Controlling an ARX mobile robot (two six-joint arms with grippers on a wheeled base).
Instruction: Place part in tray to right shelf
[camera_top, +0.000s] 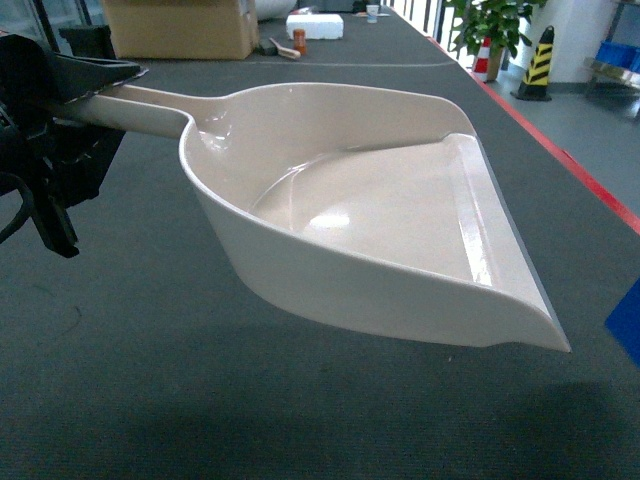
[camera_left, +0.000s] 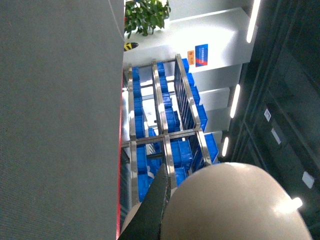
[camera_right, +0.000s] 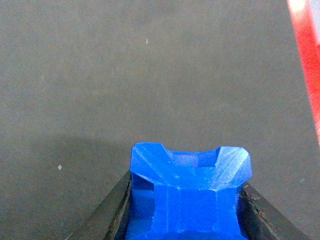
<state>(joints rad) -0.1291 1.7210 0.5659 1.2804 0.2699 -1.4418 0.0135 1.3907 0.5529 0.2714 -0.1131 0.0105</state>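
Plainly, then:
Left gripper (camera_top: 75, 95): closed on the handle of the tray (camera_top: 370, 215), holding it level in the air above the dark bench (camera_top: 150, 400).
Tray: empty, its wide lip pointing right; glossy beige plastic that looked light, stiff and slick.
Right gripper (camera_right: 187, 210): clamped on the part (camera_right: 190, 195), a dark jaw against each flat side, above the bench.
Part: bright blue, hard and boxy; a sliver of blue at the head view's right edge was probably it, well apart from the tray.
Handling: I judged the flat sides the sound hold; the part could skid once on the smooth tray floor.
Right shelf (camera_left: 165, 145): steel rack with blue crates (camera_left: 180, 155), off beyond the bench.
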